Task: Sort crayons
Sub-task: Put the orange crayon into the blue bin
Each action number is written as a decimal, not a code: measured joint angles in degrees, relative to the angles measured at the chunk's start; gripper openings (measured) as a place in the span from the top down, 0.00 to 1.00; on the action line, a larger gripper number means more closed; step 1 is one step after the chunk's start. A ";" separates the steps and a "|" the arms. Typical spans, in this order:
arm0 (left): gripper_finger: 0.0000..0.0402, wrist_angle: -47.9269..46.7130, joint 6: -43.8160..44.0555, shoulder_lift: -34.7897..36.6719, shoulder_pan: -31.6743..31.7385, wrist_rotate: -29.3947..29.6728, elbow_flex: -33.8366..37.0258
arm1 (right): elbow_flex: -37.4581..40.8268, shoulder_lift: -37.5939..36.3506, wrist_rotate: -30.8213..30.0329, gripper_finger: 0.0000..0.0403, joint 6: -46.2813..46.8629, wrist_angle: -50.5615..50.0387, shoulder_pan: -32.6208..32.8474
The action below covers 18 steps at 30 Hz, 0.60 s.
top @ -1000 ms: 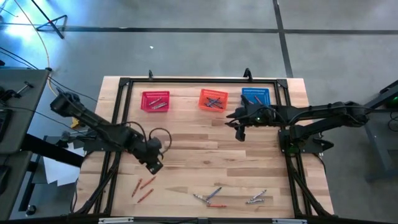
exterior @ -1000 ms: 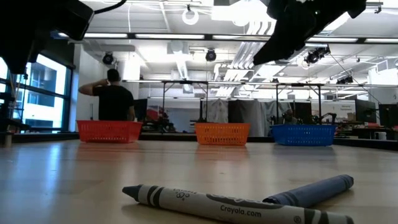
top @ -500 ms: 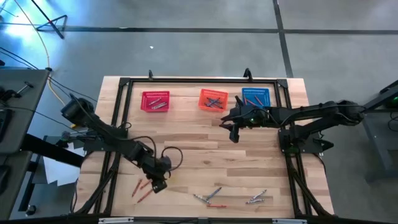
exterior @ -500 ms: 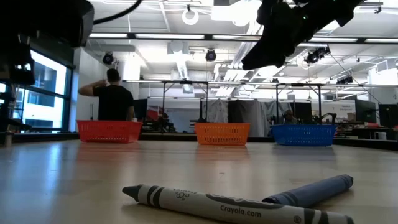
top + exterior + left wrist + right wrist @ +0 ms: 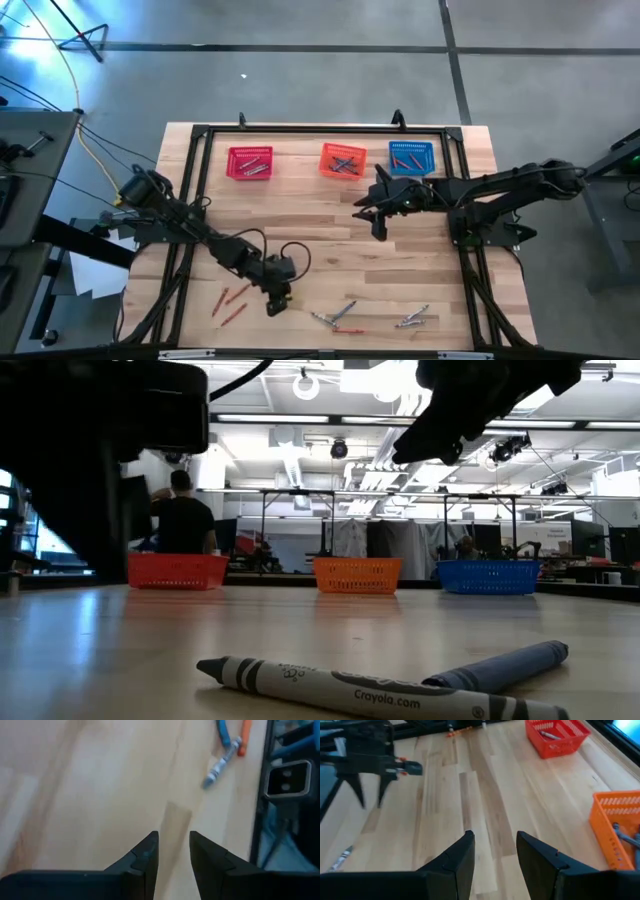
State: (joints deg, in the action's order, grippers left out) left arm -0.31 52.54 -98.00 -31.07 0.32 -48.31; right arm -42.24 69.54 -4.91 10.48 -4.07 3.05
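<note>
Loose crayons lie flat near the table's front edge: red-orange ones (image 5: pixel 229 303) at the left, a mixed grey, blue and orange bunch (image 5: pixel 336 317) in the middle, and another bunch (image 5: pixel 412 320) to the right. My left gripper (image 5: pixel 276 303) hangs open and empty low over bare wood between the first two groups. Its wrist view shows a grey crayon (image 5: pixel 221 764) ahead of the fingers. My right gripper (image 5: pixel 378 230) stands open and empty above the table's middle, on the near side of the baskets. The low view has a grey crayon (image 5: pixel 350 686) crossed with a blue one (image 5: pixel 503 664).
Along the far edge stand a red basket (image 5: pixel 250 163), an orange basket (image 5: pixel 342 160) and a blue basket (image 5: pixel 411 157), each with crayons inside. A black frame (image 5: pixel 190 180) borders the table. A person (image 5: pixel 184 518) stands in the room behind it.
My left gripper has gone toward the table's near edge and to the right, sinking low over the wood and rolling about its own line, past the red-orange crayons toward the mixed bunch. My right gripper has drifted a little toward the near edge. No crayon has moved.
</note>
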 joint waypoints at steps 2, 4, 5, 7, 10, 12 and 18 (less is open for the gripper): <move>0.75 3.62 -1.38 -1.01 0.65 2.52 -0.01 | -0.01 0.00 -0.01 0.65 0.00 -0.36 0.72; 0.75 4.64 -2.46 -1.15 1.19 6.27 0.01 | 0.00 0.00 0.00 0.65 0.03 -0.45 1.42; 0.75 5.90 -3.15 -1.36 1.59 7.95 0.03 | 0.00 0.00 0.00 0.65 0.07 -0.61 1.80; 0.75 7.63 -5.04 -1.68 2.33 10.79 -0.06 | 0.00 0.00 0.00 0.65 0.06 -0.92 2.50; 0.75 9.76 -9.64 -1.65 3.19 12.34 -0.01 | 0.00 -0.02 0.00 0.65 0.07 -1.36 3.53; 0.75 10.18 -12.57 -1.63 3.75 12.31 -0.03 | 0.00 -0.02 0.00 0.65 0.10 -1.41 4.19; 0.75 12.61 -15.65 -1.63 5.99 12.39 -0.03 | 0.00 -0.02 -0.02 0.65 1.05 -2.26 5.70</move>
State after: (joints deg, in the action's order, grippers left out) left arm 12.29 36.89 -99.63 -25.08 12.71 -48.34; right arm -42.24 69.52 -4.92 11.53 -6.33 8.75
